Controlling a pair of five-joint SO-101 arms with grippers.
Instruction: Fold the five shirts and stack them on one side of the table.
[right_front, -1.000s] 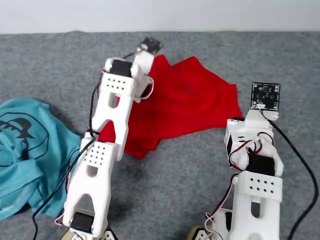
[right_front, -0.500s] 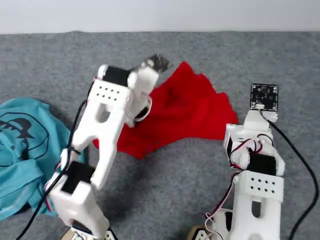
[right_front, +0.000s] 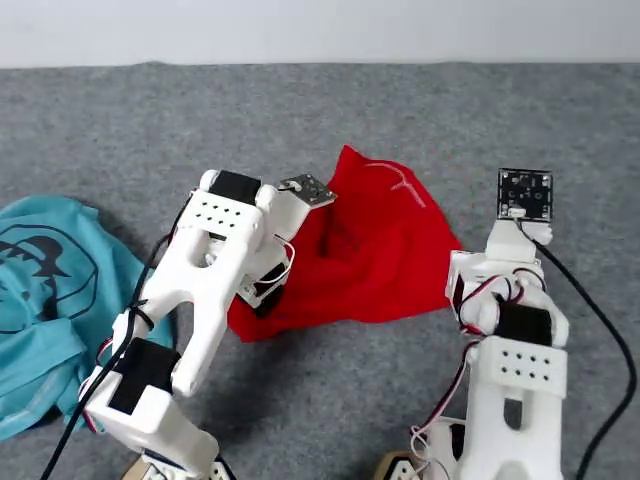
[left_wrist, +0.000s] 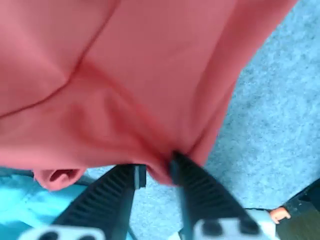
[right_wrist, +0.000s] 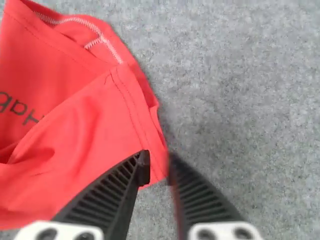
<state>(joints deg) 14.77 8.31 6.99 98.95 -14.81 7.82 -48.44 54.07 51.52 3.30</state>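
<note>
Shirt of crumpled red fabric (right_front: 380, 250) sits centre frame on grey felt-like surface (right_front: 500, 120). Left fingers (left_wrist: 200, 190) open around a fold; right fingers (right_wrist: 115, 195) open by its hem. Teal printed shirt (right_front: 50, 290) at far left.

Dark lettering (right_wrist: 22, 111) on red shirt (right_wrist: 85, 130), cut off, unreadable; teal shirt (right_front: 60, 335) graphic (right_front: 38, 265) wordless.

**Table Layout**

We locate the crumpled red cloth shirt (right_front: 385, 255) at the centre of the grey carpeted table (right_front: 480, 110), between both arms. The left gripper (left_wrist: 157, 167) is opening at its left side and the right gripper (right_wrist: 158, 162) by its right hem. The teal printed cloth shirt (right_front: 50, 290) lies left, beyond the left arm.
</note>
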